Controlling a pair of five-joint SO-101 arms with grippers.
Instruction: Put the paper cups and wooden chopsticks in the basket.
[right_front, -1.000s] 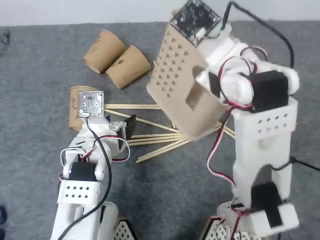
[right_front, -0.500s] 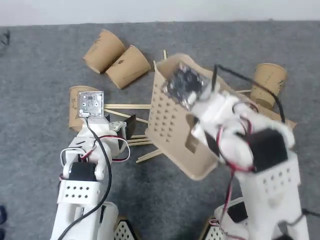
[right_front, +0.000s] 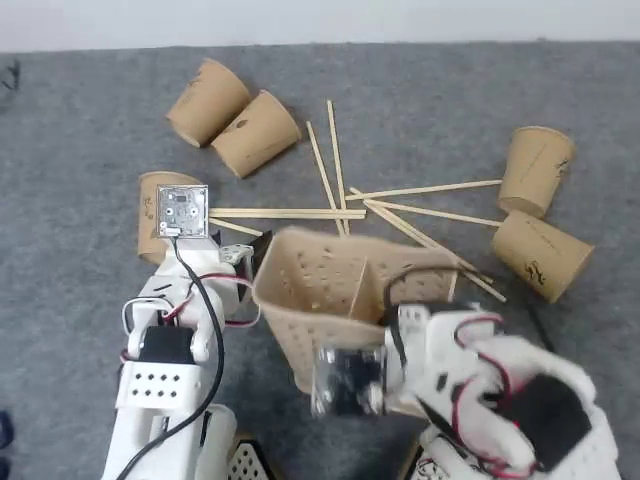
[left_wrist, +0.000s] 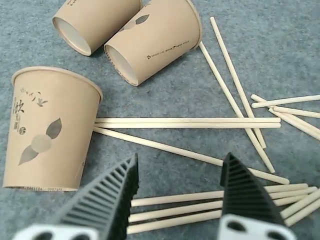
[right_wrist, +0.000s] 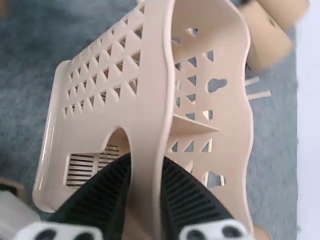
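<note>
My right gripper (right_wrist: 147, 195) is shut on one wall of the beige perforated basket (right_wrist: 210, 65). From above, the basket (right_front: 345, 295) sits tilted at the near middle, over some chopsticks. My left gripper (left_wrist: 175, 185) stands open just above a bundle of wooden chopsticks (left_wrist: 200, 205), beside an upright-printed paper cup (left_wrist: 47, 130) lying on its side. Two more cups (right_front: 207, 100) (right_front: 257, 132) lie at the far left. Another pair of cups (right_front: 537, 168) (right_front: 540, 255) lies at the right. Loose chopsticks (right_front: 290, 213) spread across the middle.
The grey carpet (right_front: 80, 150) covers the whole work area. The left arm (right_front: 175, 320) stands close to the basket's left side. The right arm's body (right_front: 500, 395) sits at the near right edge.
The right arm has swung the basket from high at the far middle down to the near middle, uncovering chopsticks and two cups on the right. The left arm has stayed still.
</note>
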